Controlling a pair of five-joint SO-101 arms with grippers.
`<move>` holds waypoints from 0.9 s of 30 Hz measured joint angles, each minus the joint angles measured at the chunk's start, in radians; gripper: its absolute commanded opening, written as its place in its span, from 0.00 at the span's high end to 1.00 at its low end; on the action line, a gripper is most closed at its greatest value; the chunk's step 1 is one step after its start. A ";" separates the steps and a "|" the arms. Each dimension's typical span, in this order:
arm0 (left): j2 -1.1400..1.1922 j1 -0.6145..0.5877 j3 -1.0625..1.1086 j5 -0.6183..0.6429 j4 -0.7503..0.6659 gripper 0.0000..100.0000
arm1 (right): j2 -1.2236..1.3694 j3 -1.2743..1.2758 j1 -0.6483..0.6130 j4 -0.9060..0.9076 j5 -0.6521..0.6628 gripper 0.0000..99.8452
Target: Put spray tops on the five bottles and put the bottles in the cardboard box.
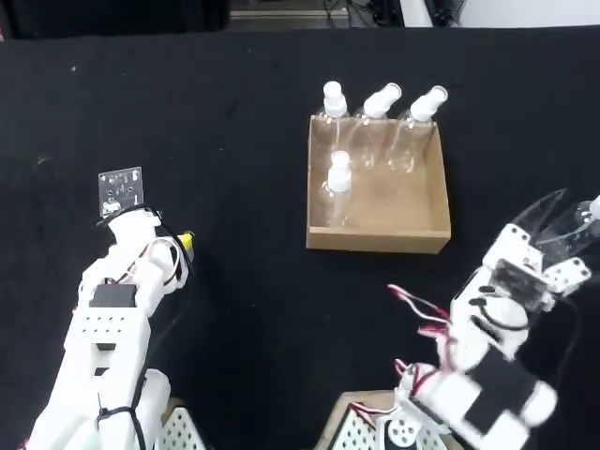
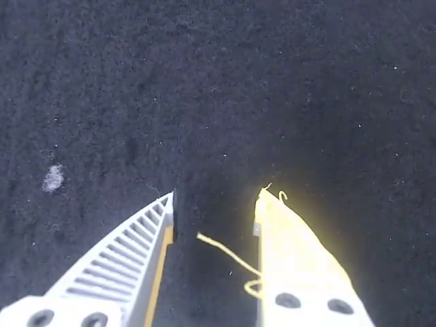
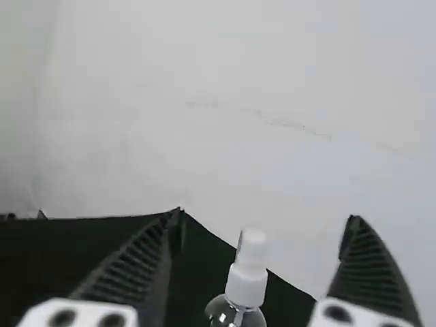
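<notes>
- Black cloth covers the counter point(image 1: 234, 112); a white wall stands behind it.
- Right end effector point(image 3: 265, 215) is open near a clear bottle point(image 3: 238, 310). The bottle's long axis runs across the fingers, and its spray top point(image 3: 249, 255) points up.
- That bottle is right of the cardboard box point(image 1: 375, 241), near the counter's edge.
- Left end effector point(image 2: 214, 194) is released, fingers apart over bare cloth, well left of the box.
- Inside the box are four capped bottles: three point(image 1: 375, 131) along the far wall, one point(image 1: 336, 192) nearer the front.
- Printed circuit board on the left arm sits left of the box; its print is too small to read.
</notes>
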 measured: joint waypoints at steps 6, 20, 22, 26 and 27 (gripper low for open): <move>0.000 0.000 0.000 0.000 0.000 0.81 | -0.285 0.029 0.006 0.371 0.141 0.92; 0.000 0.000 0.000 0.000 0.000 0.81 | -0.887 -0.170 0.029 1.606 0.003 0.81; 0.000 0.000 0.000 0.000 0.000 0.81 | -0.964 -0.209 0.029 1.800 -0.018 0.81; 0.000 0.000 0.000 0.000 0.000 0.81 | -1.017 -0.212 0.029 1.864 -0.023 0.81; 0.000 0.000 0.000 0.000 0.000 0.81 | -1.019 -0.212 0.029 1.864 -0.023 0.81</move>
